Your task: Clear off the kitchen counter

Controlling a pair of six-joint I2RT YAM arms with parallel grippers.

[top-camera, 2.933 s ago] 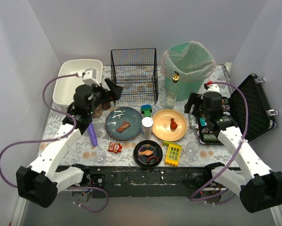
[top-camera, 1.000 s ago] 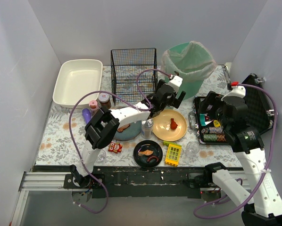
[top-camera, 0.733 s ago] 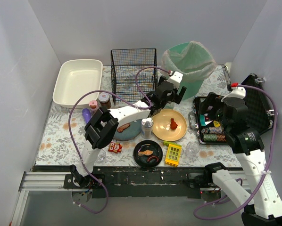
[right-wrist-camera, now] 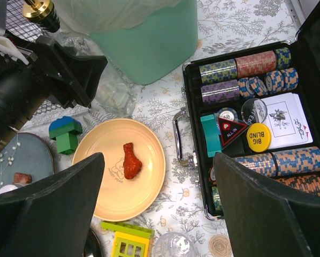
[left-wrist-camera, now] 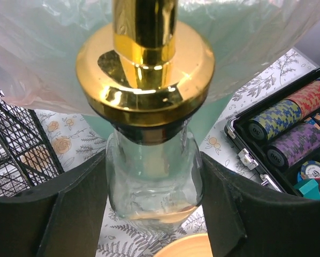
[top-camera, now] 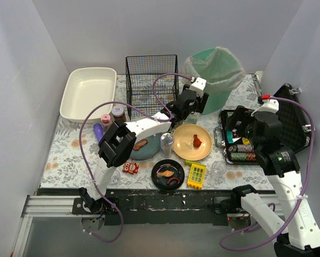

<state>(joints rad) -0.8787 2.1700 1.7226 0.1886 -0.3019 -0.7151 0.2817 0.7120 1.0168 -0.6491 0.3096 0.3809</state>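
Top external view: the table point(top-camera: 69, 160) spans the frame, crowded. At its far edge my left fingers point(left-wrist-camera: 80, 214) hug a gold-capped glass bottle point(left-wrist-camera: 153, 176) beside the green bin point(top-camera: 219, 75); I can't tell if they clamp it. Right fingers point(right-wrist-camera: 47, 203) hang spread over the chip case point(right-wrist-camera: 288, 134). Slick glass could slip or topple.

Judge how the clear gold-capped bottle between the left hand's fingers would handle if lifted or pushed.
The bottle looks like glass, so probably stiff, smooth and breakable. It looks clear down to its base, while the gold cap sits high: likely light but top-heavy, apt to tip if pushed. The left hand flanks its rounded sides, which may slip.
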